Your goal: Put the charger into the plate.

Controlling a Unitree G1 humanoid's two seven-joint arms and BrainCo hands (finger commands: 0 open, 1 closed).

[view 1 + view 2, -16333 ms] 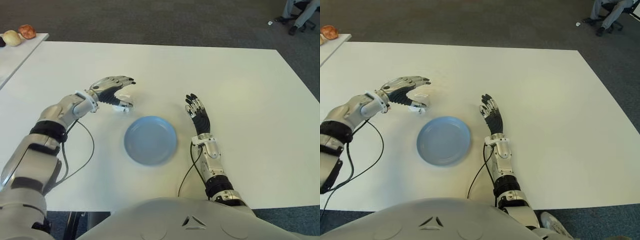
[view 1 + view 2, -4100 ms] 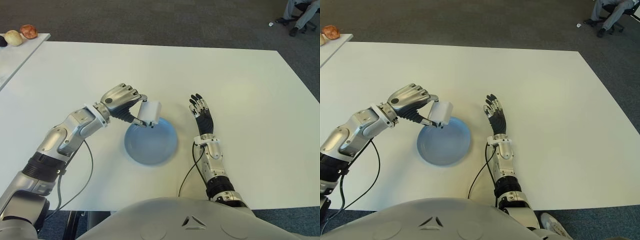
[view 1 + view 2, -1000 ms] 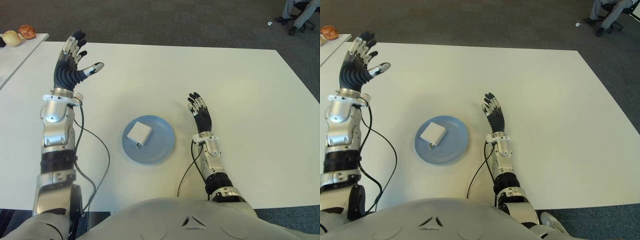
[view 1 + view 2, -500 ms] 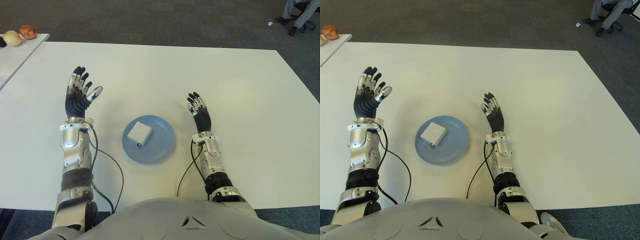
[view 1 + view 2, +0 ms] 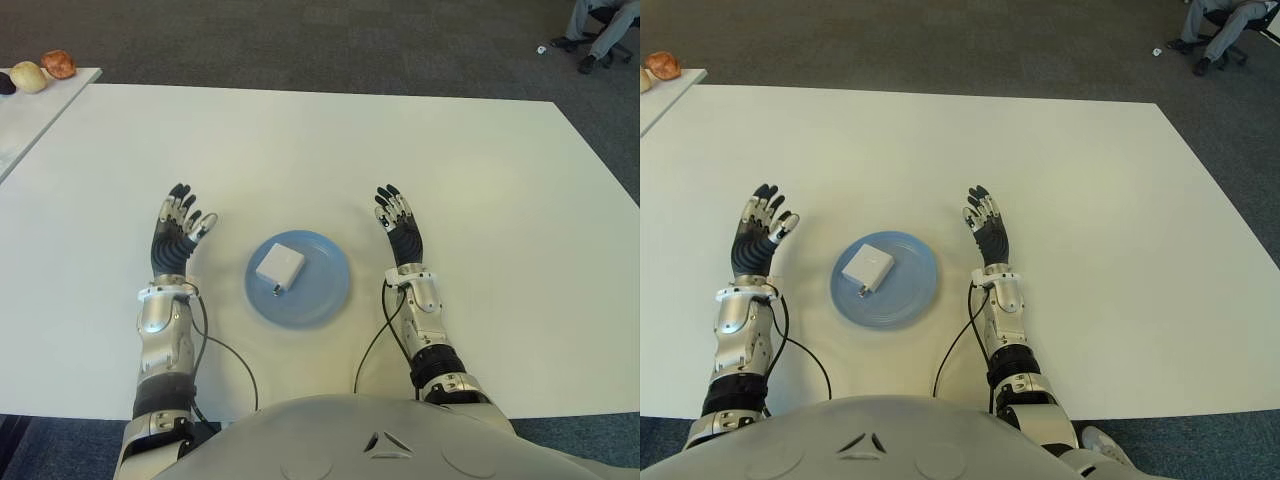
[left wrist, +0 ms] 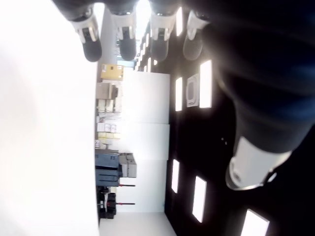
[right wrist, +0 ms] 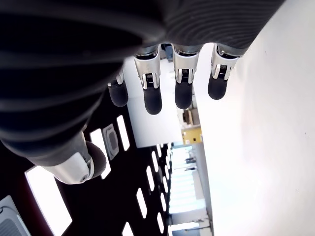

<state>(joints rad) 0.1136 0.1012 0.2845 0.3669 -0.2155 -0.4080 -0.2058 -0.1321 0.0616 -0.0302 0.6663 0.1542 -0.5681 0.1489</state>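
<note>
Left robot hand (image 5: 176, 238) is held up above the surface (image 5: 480, 170), near its front edge.
Charger (image 5: 279, 266) lies in the plate (image 5: 325, 295); both robot hands, right robot hand (image 5: 401, 231) included, are released and empty.

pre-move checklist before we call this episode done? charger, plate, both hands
1. charger inside the plate: ok, lies flat in the left part of the dish.
2. Charger free of both hands: ok, nothing touches it.
3. left hand empty: ok, fingers spread, shows left of the plate.
4. right hand empty: ok, fingers extended, shows right of the plate.
5. Plate fully on the table: ok, away from the edges.
6. Hands touching the table: no.
</note>
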